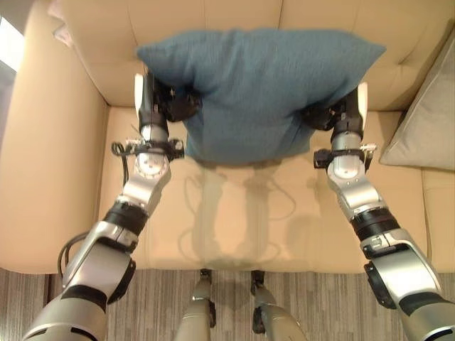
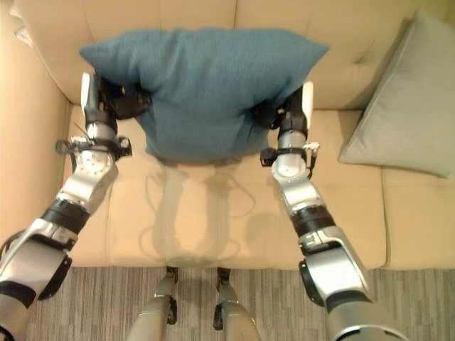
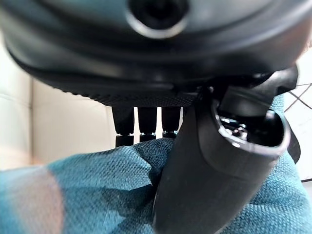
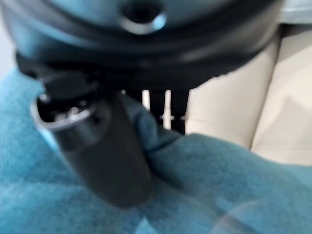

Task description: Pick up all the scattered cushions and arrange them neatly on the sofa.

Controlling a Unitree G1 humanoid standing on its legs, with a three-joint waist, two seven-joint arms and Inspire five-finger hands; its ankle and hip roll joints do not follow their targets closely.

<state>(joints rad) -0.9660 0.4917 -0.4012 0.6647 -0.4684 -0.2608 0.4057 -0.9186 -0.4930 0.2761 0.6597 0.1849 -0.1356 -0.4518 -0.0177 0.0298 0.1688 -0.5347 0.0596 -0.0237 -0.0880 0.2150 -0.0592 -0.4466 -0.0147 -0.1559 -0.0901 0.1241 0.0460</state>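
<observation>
Both arms reach straight out ahead, roughly parallel, wrists level. The left hand has its thumb pressed over the blue cushion with fingers tucked behind, pinching the cloth. The right hand mirrors it on the other side, thumb on top; its fingers look curled behind, though they're partly hidden.

The blue cushion is coarse, matt woven cloth. The sofa looks like smooth tan leather, faintly sheened. The grey cushion is matt fabric.
</observation>
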